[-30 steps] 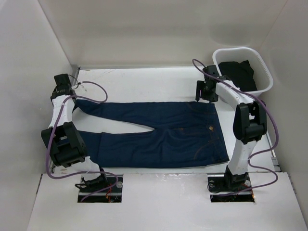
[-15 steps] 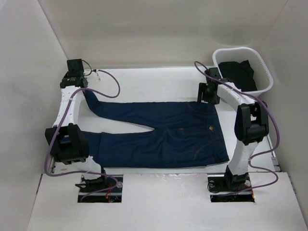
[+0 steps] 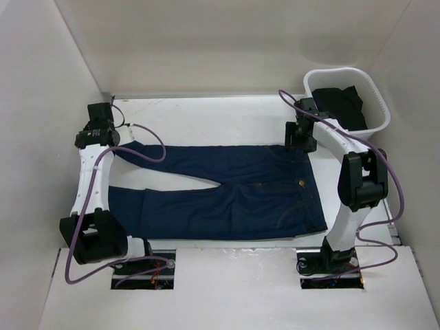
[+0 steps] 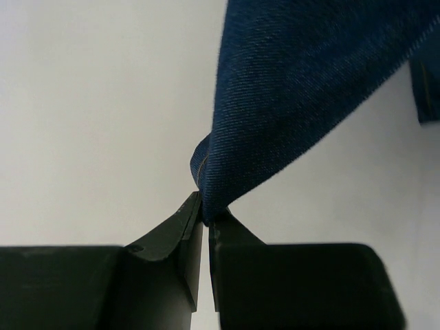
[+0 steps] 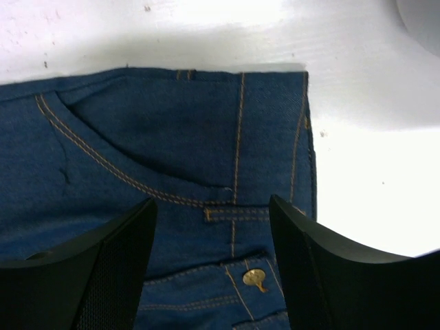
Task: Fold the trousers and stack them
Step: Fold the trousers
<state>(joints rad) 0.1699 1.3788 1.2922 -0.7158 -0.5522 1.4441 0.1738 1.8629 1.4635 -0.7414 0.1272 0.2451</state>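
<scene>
The dark navy trousers (image 3: 234,189) lie flat across the table, waist to the right and legs to the left. My left gripper (image 3: 103,130) is at the end of the far leg and is shut on the hem of the trousers (image 4: 289,89), which hangs lifted from its fingertips (image 4: 204,216). My right gripper (image 3: 300,137) is open above the far waist corner, its jaws wide apart over the front pocket and the brass button (image 5: 255,278) of the trousers (image 5: 172,158).
A white basket (image 3: 375,89) with dark clothes inside stands at the far right, just behind the right arm. White walls close in on the left, back and right. The near leg of the trousers (image 3: 172,213) lies close to the table's front edge.
My left gripper has risen at the far left corner, carrying the leg end. The right gripper has shifted slightly right over the waist.
</scene>
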